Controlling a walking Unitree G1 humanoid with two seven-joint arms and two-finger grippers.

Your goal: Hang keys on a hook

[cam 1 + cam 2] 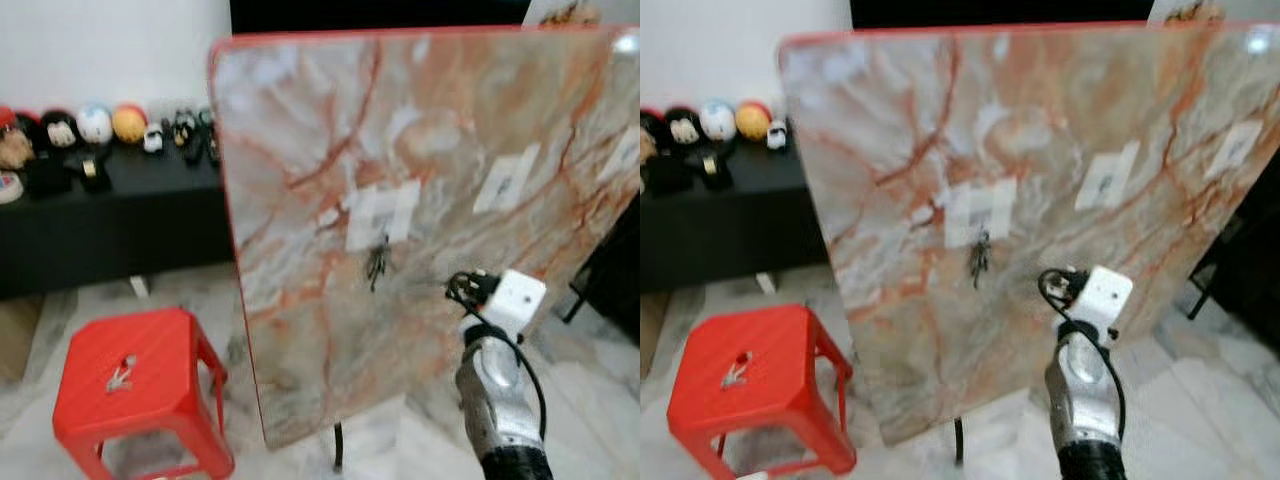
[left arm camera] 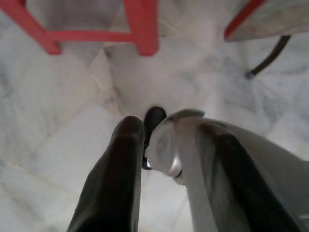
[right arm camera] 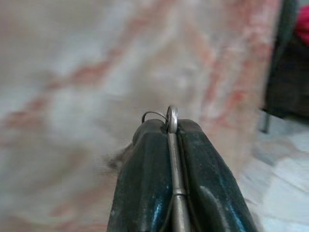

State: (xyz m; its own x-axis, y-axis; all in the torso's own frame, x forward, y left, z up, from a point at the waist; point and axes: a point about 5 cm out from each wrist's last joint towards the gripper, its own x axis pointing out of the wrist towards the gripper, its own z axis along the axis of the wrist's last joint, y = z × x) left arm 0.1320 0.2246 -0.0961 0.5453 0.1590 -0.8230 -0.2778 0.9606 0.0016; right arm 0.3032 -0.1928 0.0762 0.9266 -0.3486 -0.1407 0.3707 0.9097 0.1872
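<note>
A large marble-patterned board (image 1: 420,200) with a red edge is seen tilted upright on the pale marble floor (image 1: 600,400), taking up most of the head views. Three white adhesive hook plates are stuck to its face: one near the middle (image 1: 383,215), one at about 3 o'clock from it (image 1: 506,180), and a third at the far right edge (image 1: 626,152). A dark bunch of keys (image 1: 378,262) is hung from the middle plate and lies against the board just below it.

The right tool (image 1: 458,287) is raised in front of the board, at about 4 o'clock from the hanging keys and near them but apart. In the right wrist view its two black fingers (image 3: 145,179) are pressed together on a thin metal key ring (image 3: 172,121), whose loop is seen sticking out past the fingertips, with the blurred board face beyond.

The left tool (image 2: 145,145) is pointed down at the floor; its fingers are apart.

A red plastic stool (image 1: 135,385) is placed at 8 o'clock from the board, with a small object (image 1: 121,374) lying on its seat. Beyond it, at 10 o'clock, a black table (image 1: 110,215) is lined with small round figurines (image 1: 95,125).
</note>
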